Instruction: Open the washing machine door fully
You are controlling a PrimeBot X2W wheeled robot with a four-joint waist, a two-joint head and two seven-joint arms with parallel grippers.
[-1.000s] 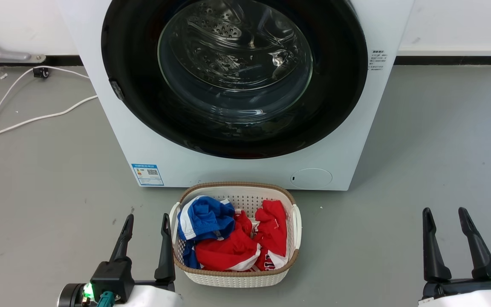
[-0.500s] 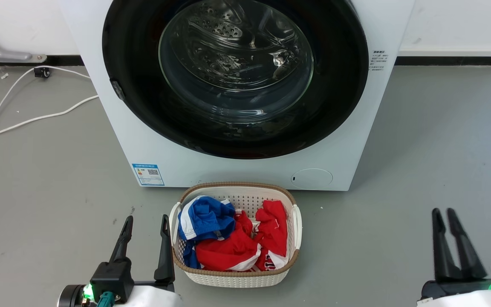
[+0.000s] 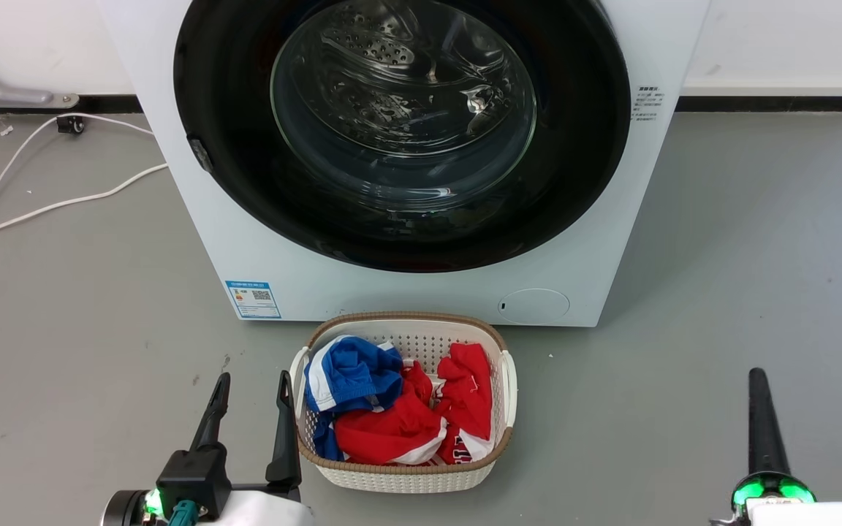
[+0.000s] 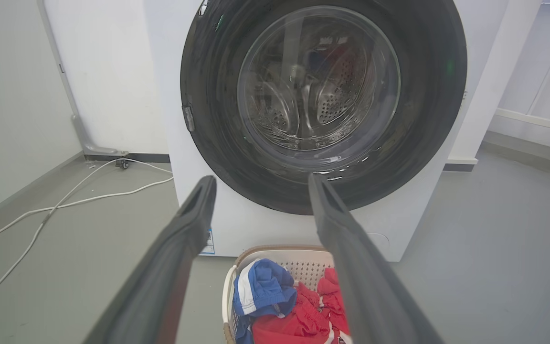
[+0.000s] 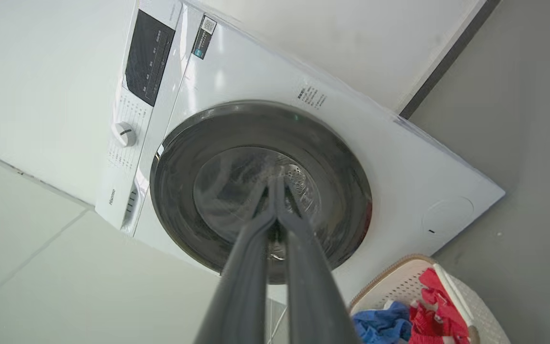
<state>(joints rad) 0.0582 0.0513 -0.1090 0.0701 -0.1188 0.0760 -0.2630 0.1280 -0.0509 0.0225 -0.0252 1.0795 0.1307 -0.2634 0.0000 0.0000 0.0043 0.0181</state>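
**Washing machine door (image 3: 403,131) shut; right gripper (image 3: 758,380) newly closed and rolled**

Head view. The washing machine door lay flush against the front of the washing machine (image 3: 362,292), unopened, its glass bowl facing the robot. Over the preceding second the right gripper, low at the right, had drawn its two spread fingers together and turned on its wrist. They now presented as a single dark blade, edge-on, holding nothing. The left gripper (image 3: 253,377) had not altered: its fingers were parted and empty, just beside the laundry basket (image 3: 406,318) that stood in front of the machine. Both grippers were well apart from the door.

Left wrist view. The left gripper (image 4: 260,180) showed a wide gap between its fingers, framing the lower part of the door (image 4: 322,91). A small grey tab (image 4: 188,118) sat on the door's left rim; whether it served as the handle could not be told.

Right wrist view. The right gripper (image 5: 275,184) had its fingers pressed together at the tips. The machine slanted across the frame, in keeping with the rolled wrist. The control panel (image 5: 148,57) and the closed door (image 5: 346,191) lay beyond the fingers.

Reading. The narrowing and rolling probably prepared a slim tool for reaching the door's edge. Opening had not begun, and the whole swing of the door remained to be made
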